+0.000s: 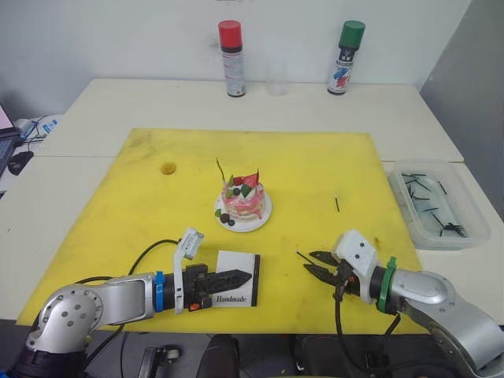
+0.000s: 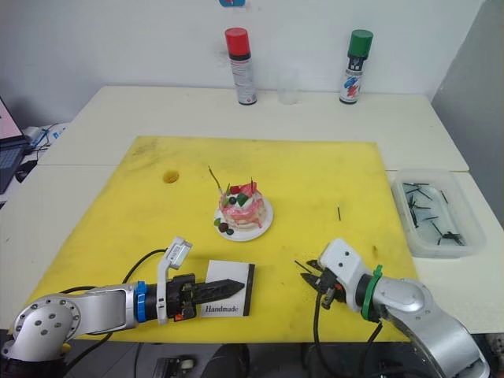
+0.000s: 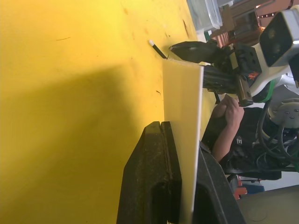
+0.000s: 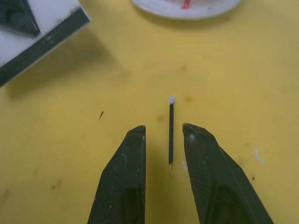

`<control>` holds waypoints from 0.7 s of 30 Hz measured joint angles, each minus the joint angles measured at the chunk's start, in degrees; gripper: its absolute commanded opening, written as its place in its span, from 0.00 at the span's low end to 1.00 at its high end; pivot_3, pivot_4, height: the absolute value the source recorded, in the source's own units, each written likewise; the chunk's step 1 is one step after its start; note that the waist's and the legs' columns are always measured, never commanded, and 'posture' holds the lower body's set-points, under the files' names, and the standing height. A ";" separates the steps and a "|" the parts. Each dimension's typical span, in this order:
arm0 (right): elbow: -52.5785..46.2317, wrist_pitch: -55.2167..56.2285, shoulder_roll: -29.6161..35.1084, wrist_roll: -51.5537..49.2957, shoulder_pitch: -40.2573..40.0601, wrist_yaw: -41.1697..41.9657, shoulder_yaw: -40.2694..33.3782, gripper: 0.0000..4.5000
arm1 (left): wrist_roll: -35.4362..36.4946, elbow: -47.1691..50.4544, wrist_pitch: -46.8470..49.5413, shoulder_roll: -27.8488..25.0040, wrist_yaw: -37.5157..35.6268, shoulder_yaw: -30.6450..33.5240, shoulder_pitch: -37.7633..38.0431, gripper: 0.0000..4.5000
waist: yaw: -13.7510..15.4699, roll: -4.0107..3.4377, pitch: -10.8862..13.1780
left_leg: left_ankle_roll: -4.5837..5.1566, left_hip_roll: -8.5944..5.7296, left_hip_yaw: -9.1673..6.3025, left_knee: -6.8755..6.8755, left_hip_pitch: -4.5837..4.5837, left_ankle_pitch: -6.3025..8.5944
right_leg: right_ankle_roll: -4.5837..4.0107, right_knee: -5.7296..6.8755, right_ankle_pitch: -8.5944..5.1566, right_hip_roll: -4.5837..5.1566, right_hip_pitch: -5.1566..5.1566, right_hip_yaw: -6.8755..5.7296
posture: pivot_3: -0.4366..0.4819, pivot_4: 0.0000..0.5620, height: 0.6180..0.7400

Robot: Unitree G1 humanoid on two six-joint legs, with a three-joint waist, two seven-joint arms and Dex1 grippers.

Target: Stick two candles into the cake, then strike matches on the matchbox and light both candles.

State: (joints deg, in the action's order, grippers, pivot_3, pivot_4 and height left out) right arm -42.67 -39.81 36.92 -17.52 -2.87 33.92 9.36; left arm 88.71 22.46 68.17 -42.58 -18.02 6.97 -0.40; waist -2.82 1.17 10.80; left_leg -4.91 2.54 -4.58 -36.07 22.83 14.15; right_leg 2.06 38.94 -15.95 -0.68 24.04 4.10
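My right gripper [image 4: 163, 133] is spread open low over the yellow mat [image 1: 118, 197], a black match [image 4: 171, 130] lying between its fingertips, untouched. My left gripper [image 1: 236, 278] is clamped on the white matchbox [image 1: 239, 289], which reads "Handmade". Beyond both grippers sits the cake [image 1: 242, 200] with two thin candles stuck in it.

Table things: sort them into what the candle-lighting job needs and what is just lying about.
Job:
cake on its plate, two candles already stuck in
matchbox, clamped by the left gripper
match lying between the open fingers of the right gripper

Lying about:
red-capped spray can
green-capped spray can
clear tray of spare black sticks
loose black stick on the yellow mat
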 measured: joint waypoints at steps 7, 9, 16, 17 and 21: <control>7.94 10.12 -4.99 3.34 -0.61 -0.45 2.37 0.29 | 0.00 -0.11 0.01 -0.01 -0.11 -0.03 -0.55 0.00 | -0.02 0.01 -0.01 | 0.00 0.01 0.00 -0.01 -0.02 0.00 | 0.00 0.05 0.01 -0.01 -0.01 0.01 | 0.48 0.27 1.00; 9.38 11.03 -5.91 3.83 -0.60 -0.50 3.06 0.29 | 0.00 -0.14 0.04 -0.01 -0.12 -0.04 -0.64 0.00 | -0.02 0.01 -0.01 | 0.00 0.01 -0.01 -0.01 -0.01 0.00 | 0.00 0.05 0.01 -0.01 -0.02 0.01 | 0.48 0.27 1.00; 10.43 12.46 -7.72 5.67 -1.30 -1.49 4.23 0.29 | 0.02 -0.16 0.10 -0.01 -0.10 -0.04 -0.98 0.00 | -0.01 0.01 -0.01 | 0.00 0.01 -0.01 -0.01 -0.05 0.00 | 0.00 0.08 0.01 -0.02 -0.04 0.01 | 0.48 0.27 1.00; 10.44 12.51 -8.03 5.71 -1.56 -1.60 4.22 0.29 | 0.02 -0.16 0.10 -0.01 -0.10 -0.04 -0.98 0.00 | -0.01 0.01 -0.01 | 0.00 0.01 -0.01 -0.02 -0.06 0.00 | 0.00 0.08 0.01 -0.02 -0.05 0.01 | 0.48 0.27 1.00; 10.43 12.64 -8.60 5.73 -2.35 -2.00 4.16 0.29 | 0.04 -0.16 0.11 -0.01 -0.04 -0.04 -0.97 0.00 | -0.01 0.02 -0.02 | 0.00 0.02 -0.01 -0.02 -0.12 0.00 | -0.01 0.08 0.01 -0.02 -0.10 0.01 | 0.48 0.27 1.00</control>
State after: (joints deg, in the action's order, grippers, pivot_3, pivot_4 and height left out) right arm -32.24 -27.17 28.32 -11.80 -5.22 31.93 13.53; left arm 88.76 22.30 68.27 -42.59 -18.06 6.93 -1.37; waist -2.83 1.19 10.78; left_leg -4.91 2.56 -4.59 -36.09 22.71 14.15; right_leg 2.06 39.02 -15.94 -0.70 23.94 4.11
